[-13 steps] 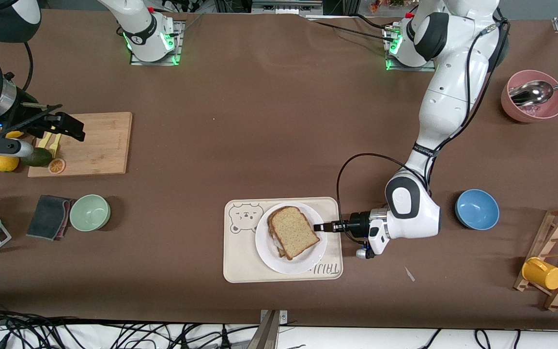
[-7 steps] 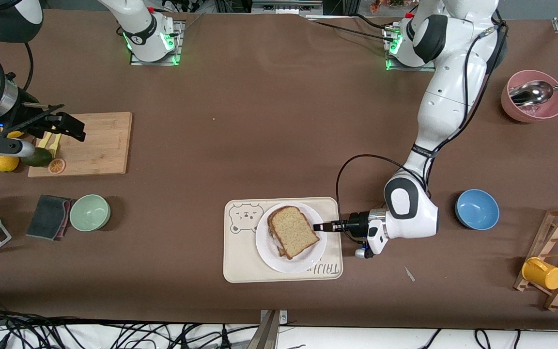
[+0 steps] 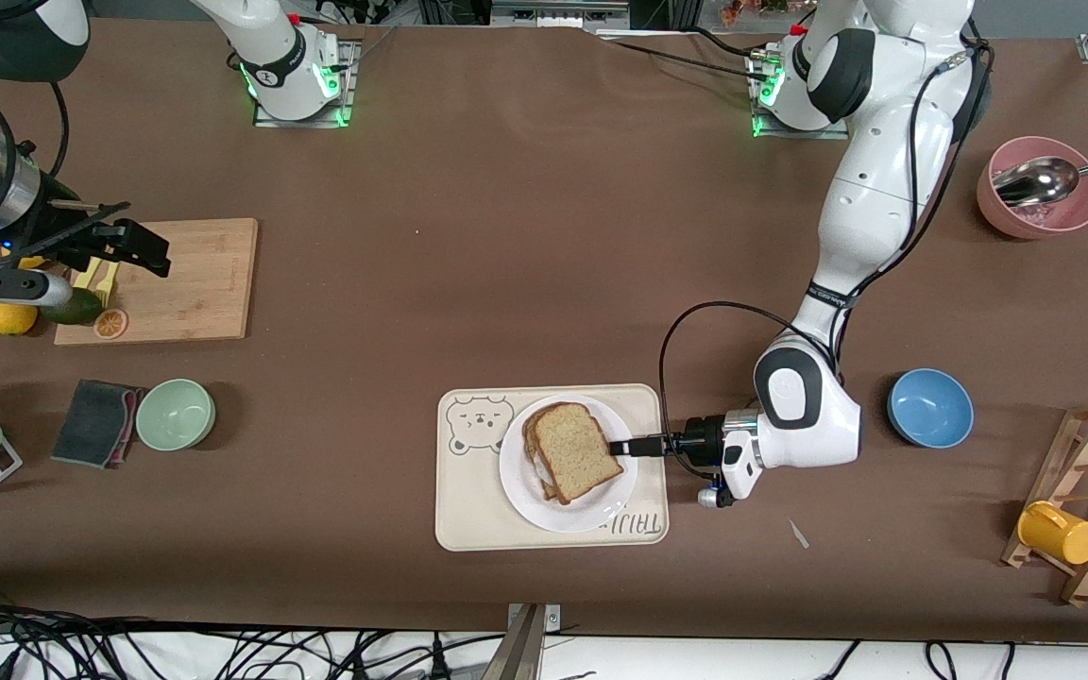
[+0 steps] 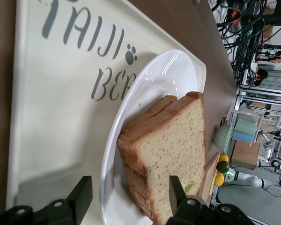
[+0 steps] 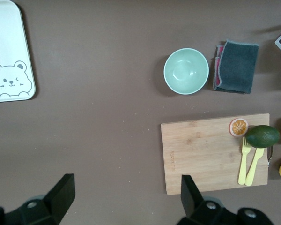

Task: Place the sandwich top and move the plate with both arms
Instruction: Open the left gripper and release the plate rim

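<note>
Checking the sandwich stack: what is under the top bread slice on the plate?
Under the sandwich top the edges of more bread slices show, stacked on the white plate. Any filling between them is covered.

1. The left arm reaches down low, wrist level; the left gripper points sideways, fingers parted.
2. The right arm waits, raised; the right gripper faces downward, fingers spread wide.

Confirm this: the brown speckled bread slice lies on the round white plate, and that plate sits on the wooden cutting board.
Wrong support. The brown speckled bread slice lies on the round white plate, but that plate sits on the cream bear tray, as the front view shows.
</note>
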Motion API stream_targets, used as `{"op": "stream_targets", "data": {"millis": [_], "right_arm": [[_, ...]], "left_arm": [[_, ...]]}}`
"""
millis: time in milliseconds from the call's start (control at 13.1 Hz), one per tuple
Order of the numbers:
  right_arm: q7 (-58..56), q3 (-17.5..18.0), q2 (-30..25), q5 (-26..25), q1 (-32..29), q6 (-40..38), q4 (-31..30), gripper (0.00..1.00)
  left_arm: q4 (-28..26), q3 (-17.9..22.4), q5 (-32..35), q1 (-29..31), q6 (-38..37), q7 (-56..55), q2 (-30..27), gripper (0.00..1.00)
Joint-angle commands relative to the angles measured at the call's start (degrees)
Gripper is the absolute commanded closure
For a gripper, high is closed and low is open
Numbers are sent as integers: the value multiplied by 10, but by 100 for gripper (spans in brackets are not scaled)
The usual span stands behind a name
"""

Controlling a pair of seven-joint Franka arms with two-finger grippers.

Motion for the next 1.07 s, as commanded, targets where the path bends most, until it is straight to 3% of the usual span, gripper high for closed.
{"op": "stream_targets", "data": {"millis": [0,381,610,991], "right_arm": [[8,0,4,-4,2,7,10,0],[8,0,6,-10,3,12,10,0],[9,-2,6,0,0,12,10,0],[7,-1,8,-10,3,13,14,0]], "left_arm": [[5,1,43,11,-9,7,-8,28],[0,5,104,27,-58,-29,-53,29],[0,4,177,32,-86,-75,-80,29],[1,5,366,33,-146,-123,-129,28]]}}
